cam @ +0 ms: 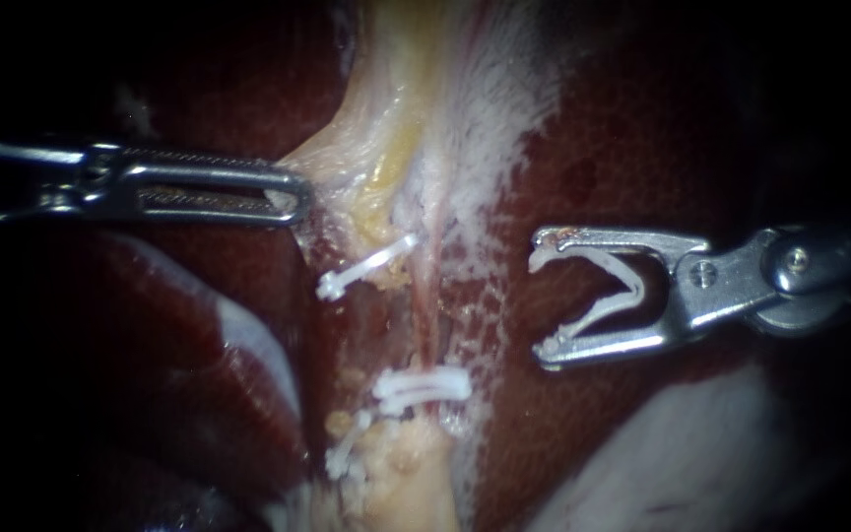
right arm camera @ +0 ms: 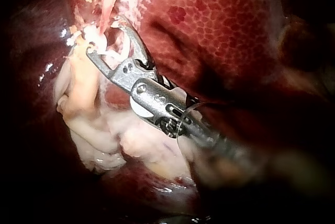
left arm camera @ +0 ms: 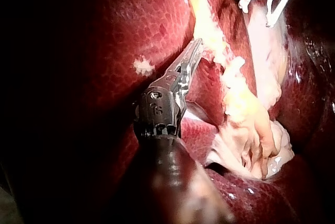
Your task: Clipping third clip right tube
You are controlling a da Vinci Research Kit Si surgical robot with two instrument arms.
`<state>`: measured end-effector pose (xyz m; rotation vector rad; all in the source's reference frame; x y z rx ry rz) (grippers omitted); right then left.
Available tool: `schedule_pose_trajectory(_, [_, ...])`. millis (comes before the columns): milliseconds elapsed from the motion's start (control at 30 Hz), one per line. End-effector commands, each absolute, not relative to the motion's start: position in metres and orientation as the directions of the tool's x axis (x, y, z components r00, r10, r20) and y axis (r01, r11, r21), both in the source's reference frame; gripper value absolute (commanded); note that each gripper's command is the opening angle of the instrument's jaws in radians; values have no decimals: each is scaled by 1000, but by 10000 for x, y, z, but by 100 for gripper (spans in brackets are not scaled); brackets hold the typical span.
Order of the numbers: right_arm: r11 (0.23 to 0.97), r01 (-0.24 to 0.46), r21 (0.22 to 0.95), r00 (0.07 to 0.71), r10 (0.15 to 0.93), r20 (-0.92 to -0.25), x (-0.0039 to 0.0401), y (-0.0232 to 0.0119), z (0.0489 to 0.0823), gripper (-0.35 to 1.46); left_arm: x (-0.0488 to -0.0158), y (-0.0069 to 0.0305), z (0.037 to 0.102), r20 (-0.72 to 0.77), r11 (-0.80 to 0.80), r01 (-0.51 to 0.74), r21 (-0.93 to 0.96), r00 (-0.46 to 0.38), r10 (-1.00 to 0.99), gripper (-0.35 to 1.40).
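Note:
Two pale tubes, the left one already cut through, run down the middle between dark red liver lobes. The pinkish right tube [cam: 431,300] carries white clips [cam: 423,385] low down. A white clip [cam: 367,266] crosses the left tube higher up, and another [cam: 347,453] sits below. My right instrument [cam: 541,303] hangs over the liver to the right of the right tube, apart from it, its jaws spread wide with an open white clip [cam: 615,288] seated in both. My left instrument [cam: 293,197] has its jaws shut on pale gallbladder tissue [cam: 347,158] above the tubes. The right wrist view shows the loaded jaws [right arm camera: 106,37] beside the clipped tissue.
Liver [cam: 642,128] surrounds the field, with whitish film [cam: 504,128] along the right of the tubes. Yellowish fatty tissue [cam: 411,473] lies at the lower end. In the left wrist view, pale gallbladder tissue [left arm camera: 251,130] folds beside my left instrument [left arm camera: 194,51].

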<state>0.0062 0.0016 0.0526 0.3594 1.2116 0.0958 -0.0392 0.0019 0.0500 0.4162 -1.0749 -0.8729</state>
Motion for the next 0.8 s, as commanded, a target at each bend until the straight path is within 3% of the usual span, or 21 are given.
schedule_pose_trajectory(33, [940,118,321,355,262,-897,62,16,526,60,-391,19,499,586,609,411,679,197,-786,-35])
schedule_pose_trajectory(467, [892,52,448,371,399,-838,80,3,538,60,-359,28,469,577,601,406,688,198,-793,-35])
schedule_pose_trajectory(800, [835,18,550,380,504,-776,113,-19,570,59,-346,26,429,573,583,420,695,167,-803,-35])
